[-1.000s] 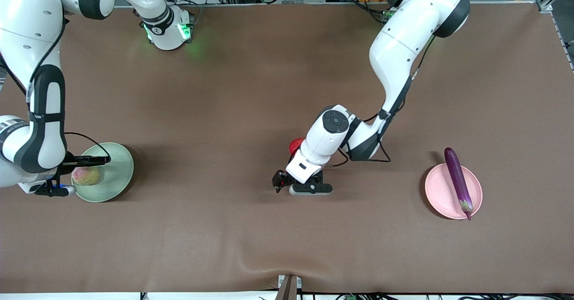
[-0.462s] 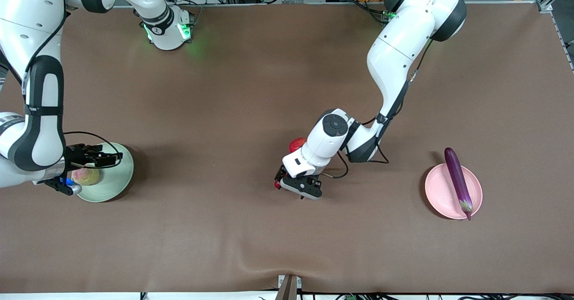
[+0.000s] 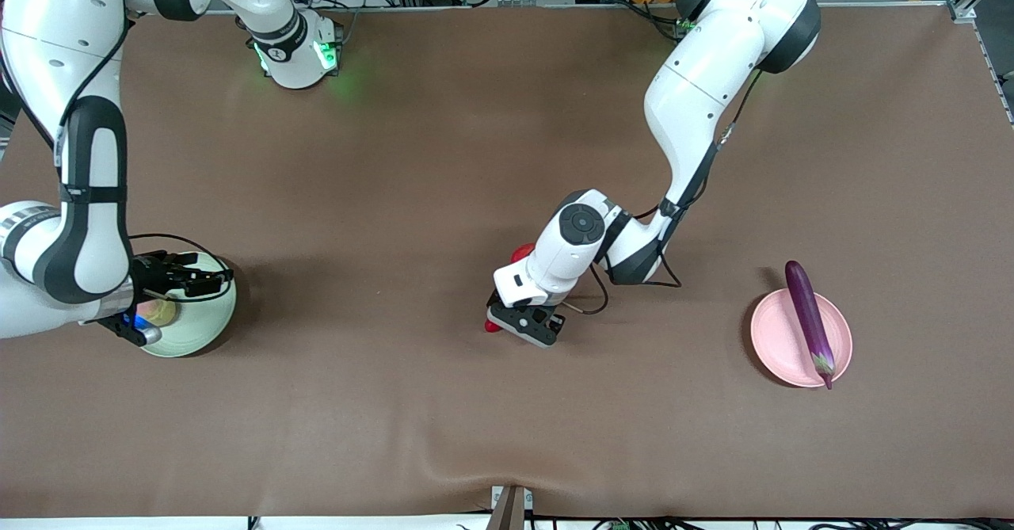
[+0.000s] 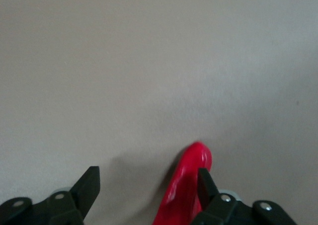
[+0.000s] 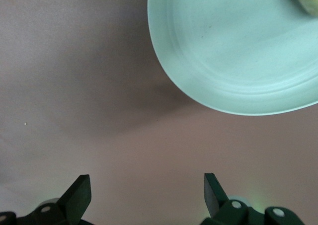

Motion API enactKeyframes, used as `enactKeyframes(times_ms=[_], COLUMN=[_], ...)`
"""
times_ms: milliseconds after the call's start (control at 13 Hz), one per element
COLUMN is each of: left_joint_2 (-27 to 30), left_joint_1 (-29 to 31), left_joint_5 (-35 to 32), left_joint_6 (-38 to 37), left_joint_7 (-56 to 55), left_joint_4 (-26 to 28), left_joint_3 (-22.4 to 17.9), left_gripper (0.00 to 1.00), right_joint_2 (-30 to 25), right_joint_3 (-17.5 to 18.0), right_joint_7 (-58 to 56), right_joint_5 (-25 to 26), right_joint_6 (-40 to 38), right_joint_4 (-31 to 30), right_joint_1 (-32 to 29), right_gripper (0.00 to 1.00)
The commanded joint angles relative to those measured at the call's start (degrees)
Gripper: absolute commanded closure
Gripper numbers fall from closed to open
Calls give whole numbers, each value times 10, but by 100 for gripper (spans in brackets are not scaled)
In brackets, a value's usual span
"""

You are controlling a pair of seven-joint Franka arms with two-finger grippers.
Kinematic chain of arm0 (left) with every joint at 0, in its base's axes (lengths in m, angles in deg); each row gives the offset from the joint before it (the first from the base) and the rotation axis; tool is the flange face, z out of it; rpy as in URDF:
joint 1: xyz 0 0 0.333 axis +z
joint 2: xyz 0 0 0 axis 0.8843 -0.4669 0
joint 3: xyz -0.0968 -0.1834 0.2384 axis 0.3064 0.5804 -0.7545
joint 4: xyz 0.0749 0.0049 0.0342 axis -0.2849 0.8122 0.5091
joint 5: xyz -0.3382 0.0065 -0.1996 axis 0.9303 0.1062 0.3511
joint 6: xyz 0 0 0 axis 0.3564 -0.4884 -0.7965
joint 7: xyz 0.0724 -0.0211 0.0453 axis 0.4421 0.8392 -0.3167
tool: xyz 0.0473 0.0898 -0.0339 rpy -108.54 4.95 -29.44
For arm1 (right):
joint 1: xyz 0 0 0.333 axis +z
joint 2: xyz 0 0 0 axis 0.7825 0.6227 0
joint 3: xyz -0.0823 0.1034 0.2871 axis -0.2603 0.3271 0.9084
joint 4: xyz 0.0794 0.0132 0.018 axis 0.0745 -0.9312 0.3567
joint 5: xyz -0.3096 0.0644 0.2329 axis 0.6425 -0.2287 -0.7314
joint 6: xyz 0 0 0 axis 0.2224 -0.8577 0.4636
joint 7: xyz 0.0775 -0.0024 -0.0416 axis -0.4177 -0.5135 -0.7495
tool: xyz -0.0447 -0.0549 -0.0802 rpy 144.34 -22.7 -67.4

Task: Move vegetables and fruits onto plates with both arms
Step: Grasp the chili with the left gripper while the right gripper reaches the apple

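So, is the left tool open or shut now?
Open. In the left wrist view, the left tool has its fingers spread apart, with the red chili lying between them.

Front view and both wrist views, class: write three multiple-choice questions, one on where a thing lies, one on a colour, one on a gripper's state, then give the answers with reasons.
1. Where does the eggplant lie?
A. on the green plate
B. across the pink plate
C. on the bare table in the middle

2. What colour is the plate that holds the peach?
A. pale green
B. pale pink
C. white

3. How does the left gripper stand?
A. shut on the eggplant
B. open, with the red chili pepper between its fingers
C. open over the pink plate

Answers: 1 B, the purple eggplant rests across the pink plate, its ends past the rim. 2 A, the peach sits on the green plate, under the open right gripper. 3 B, the left wrist view shows the fingers spread, the pepper beside one of them.
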Motion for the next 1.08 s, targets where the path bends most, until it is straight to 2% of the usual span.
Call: enactKeyframes(times_ms=[0,154,231,308,385,462,692,846,1000], left_joint_2=[9,11,12,14,17,19,19,24,53], left_joint_1=[-8,-16,-16,-16,-21,-25,-16,-11,29], left_joint_5=[0,0,-1,-3,-12,-34,-48,-47,-48], left_joint_6=[-31,-40,-40,-41,-45,-49,-49,-54,-89], left_joint_7=[13,13,14,14,26,64,89,89,97], left_joint_4=[-3,-3,-3,-1,2,3,4,5,4], left_joint_3=[-2,-2,-2,-2,-2,-2,-6,-6,-2], left_gripper=[13,14,18,35,67,92,100,100,100], right_joint_2=[-16,-16,-16,-16,-16,-16,-16,-16,-21], right_joint_3=[0,0,0,0,0,0,1,1,0], right_joint_7=[19,19,19,19,19,19,26,29,50], right_joint_5=[-13,-13,-13,-13,-13,-13,-14,-14,-21], right_joint_6=[-8,-8,-8,-8,-8,-9,-14,-15,-17], right_joint_4=[-13,-13,-13,-13,-13,-13,-13,-13,-13], right_joint_1=[4,4,4,4,4,4,5,11,30], right_gripper=[0,0,0,0,0,0,0,0,0])
